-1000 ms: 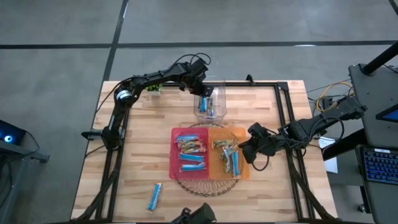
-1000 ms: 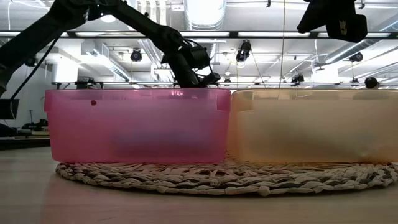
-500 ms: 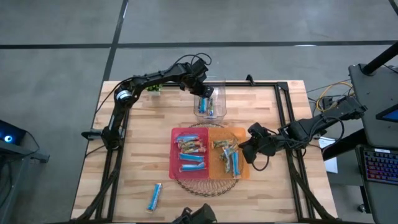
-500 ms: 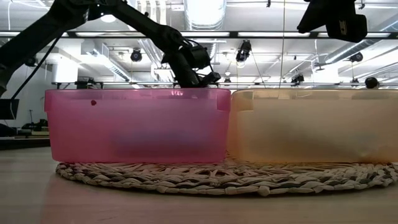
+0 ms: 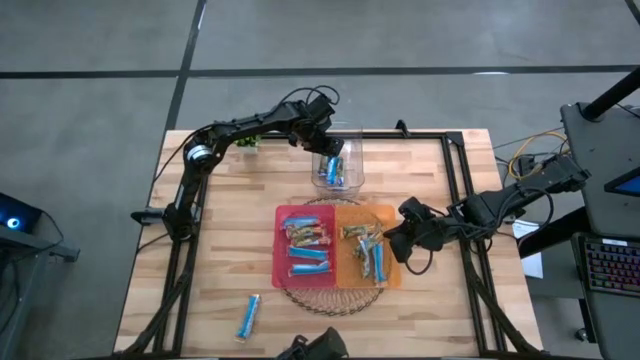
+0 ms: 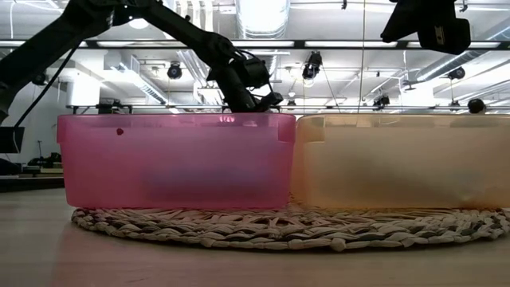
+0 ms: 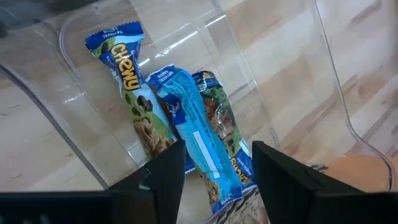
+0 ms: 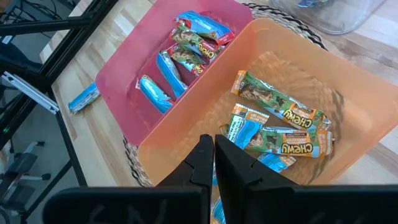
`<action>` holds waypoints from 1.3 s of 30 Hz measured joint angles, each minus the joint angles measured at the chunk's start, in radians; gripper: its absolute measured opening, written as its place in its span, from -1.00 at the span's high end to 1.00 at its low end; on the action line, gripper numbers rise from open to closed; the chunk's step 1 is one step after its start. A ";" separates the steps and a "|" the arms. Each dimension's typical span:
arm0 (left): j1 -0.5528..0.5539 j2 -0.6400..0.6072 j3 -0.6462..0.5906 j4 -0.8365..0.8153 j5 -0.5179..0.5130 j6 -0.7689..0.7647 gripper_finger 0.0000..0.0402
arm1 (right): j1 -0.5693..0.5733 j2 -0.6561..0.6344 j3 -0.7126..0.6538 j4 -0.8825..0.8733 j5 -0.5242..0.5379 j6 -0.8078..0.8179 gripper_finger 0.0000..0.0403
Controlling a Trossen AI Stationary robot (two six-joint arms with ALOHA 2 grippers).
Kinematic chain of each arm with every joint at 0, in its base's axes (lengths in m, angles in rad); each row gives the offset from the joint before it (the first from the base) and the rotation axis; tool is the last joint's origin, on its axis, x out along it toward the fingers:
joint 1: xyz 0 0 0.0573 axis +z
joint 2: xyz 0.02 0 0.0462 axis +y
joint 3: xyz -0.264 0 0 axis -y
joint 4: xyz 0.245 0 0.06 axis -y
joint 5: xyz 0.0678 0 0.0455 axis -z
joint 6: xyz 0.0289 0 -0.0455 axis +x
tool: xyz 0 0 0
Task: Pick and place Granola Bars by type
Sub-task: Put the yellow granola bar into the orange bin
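Observation:
A clear container point(image 5: 352, 178) stands at the table's far side with three wrapped bars in it: a blue Chewy bar point(image 7: 129, 93), a light blue bar point(image 7: 198, 146) and a green-tinted bar point(image 7: 219, 118). My left gripper point(image 5: 335, 152) point(image 7: 214, 155) reaches down into it, open, its fingers on either side of the light blue bar. The pink bin point(image 5: 280, 250) holds several bars point(image 8: 180, 56). The orange bin point(image 8: 348, 81) holds several more bars point(image 8: 273, 124). My right gripper point(image 5: 393, 240) point(image 8: 208, 146) hovers shut, holding nothing, over the orange bin's right side. My left gripper comes from above into the clear container, its open fingers point(image 7: 168, 171) standing on either side of the light blue bar's lower half point(image 7: 208, 171). Whether they touch the bar, I cannot tell. The bar lies on the container's bottom among the other two.
Both bins sit side by side on a round woven mat point(image 6: 279, 231) at the table's middle. One light blue bar point(image 5: 248, 315) lies alone on the wood near the table's near left corner. A small green plant point(image 5: 248, 142) stands by the far left edge.

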 joint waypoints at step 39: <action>-0.113 -0.216 0.069 -0.200 -0.016 0.065 1.00 | 0.000 0.000 -0.002 0.000 -0.001 -0.038 0.96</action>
